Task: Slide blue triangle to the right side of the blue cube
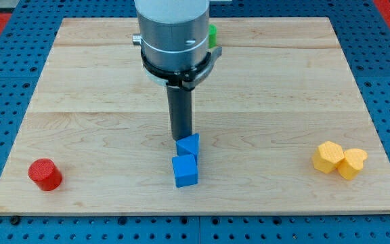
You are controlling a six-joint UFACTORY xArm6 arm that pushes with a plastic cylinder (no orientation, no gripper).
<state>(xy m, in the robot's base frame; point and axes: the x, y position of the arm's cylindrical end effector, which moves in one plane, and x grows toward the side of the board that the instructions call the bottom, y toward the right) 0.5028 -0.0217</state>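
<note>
Tip (181, 137) poised at far edge of blue triangle (189, 145), touching blue cube (185, 171) mid-desk (283, 81); no gripper fitted; light, rigid, slippery block, likeliest pushed on its left face.

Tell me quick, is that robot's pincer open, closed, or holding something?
No pincer here: the arm ends in a plain rod. My tip sits at the top edge of the blue triangle, which touches the blue cube; nothing is held.

Blue triangle (189, 146) lies touching the blue cube (185, 171), just above it.
</note>
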